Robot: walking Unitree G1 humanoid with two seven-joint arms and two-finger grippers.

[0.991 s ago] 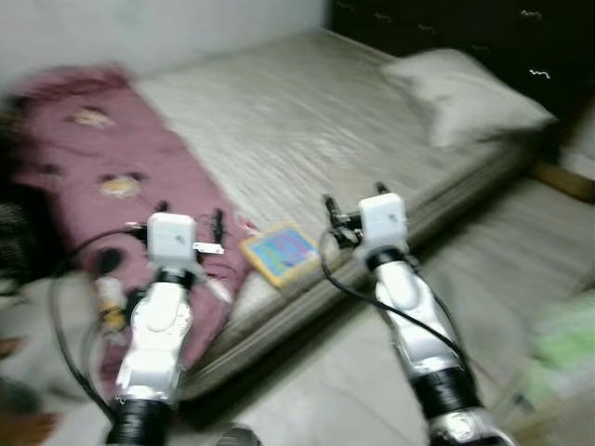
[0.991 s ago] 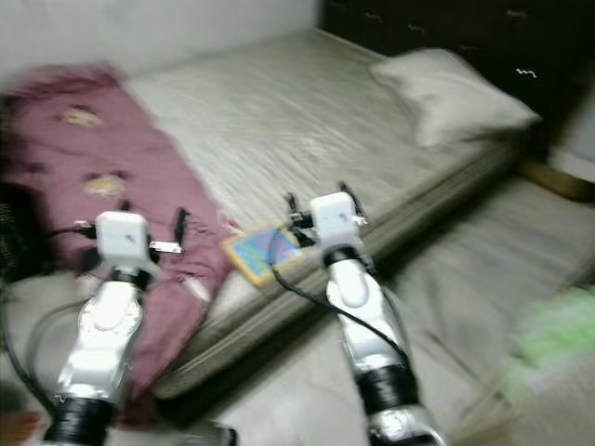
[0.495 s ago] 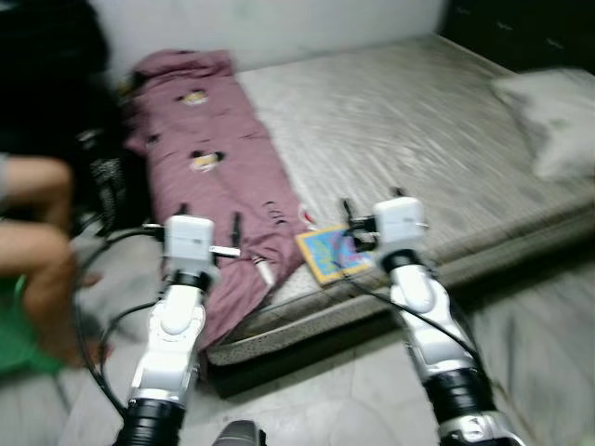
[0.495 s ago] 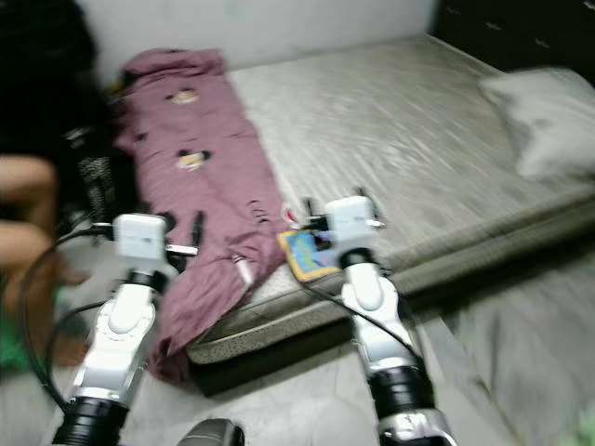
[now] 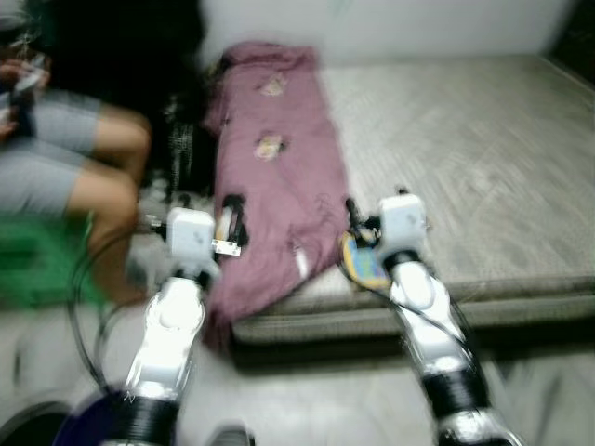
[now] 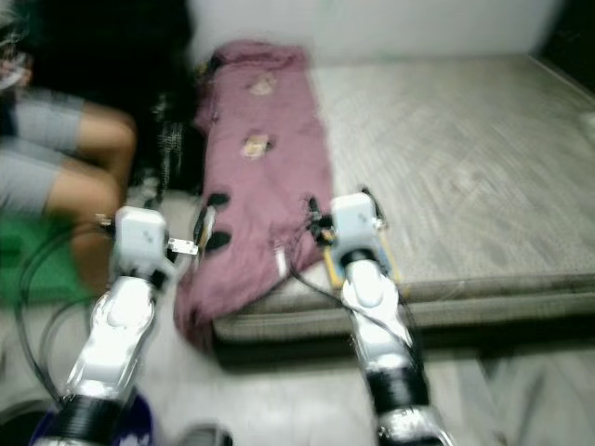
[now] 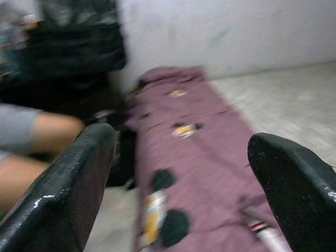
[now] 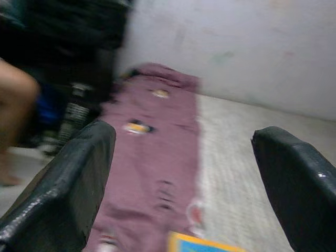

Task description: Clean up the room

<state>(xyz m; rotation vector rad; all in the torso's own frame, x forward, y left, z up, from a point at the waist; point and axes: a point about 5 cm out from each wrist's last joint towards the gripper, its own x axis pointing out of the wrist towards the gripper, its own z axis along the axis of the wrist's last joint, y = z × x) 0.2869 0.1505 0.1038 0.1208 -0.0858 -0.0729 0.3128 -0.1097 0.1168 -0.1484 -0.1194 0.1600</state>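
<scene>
1. The mauve patterned blanket (image 5: 279, 177) lies along the grey mattress (image 5: 483, 167) edge at 11 o'clock, its end spilling floorward.
2. The yellow-bordered flat book (image 5: 364, 265) lies beside it.
3. Left pincer (image 7: 178, 173) and right pincer (image 8: 178, 173): wide open, empty.
4. The blanket looks soft and light; bunch a fold.

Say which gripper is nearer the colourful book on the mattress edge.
Right. The right gripper hangs well short of the book and higher up; the left gripper, open, is off across the maroon blanket.
</scene>
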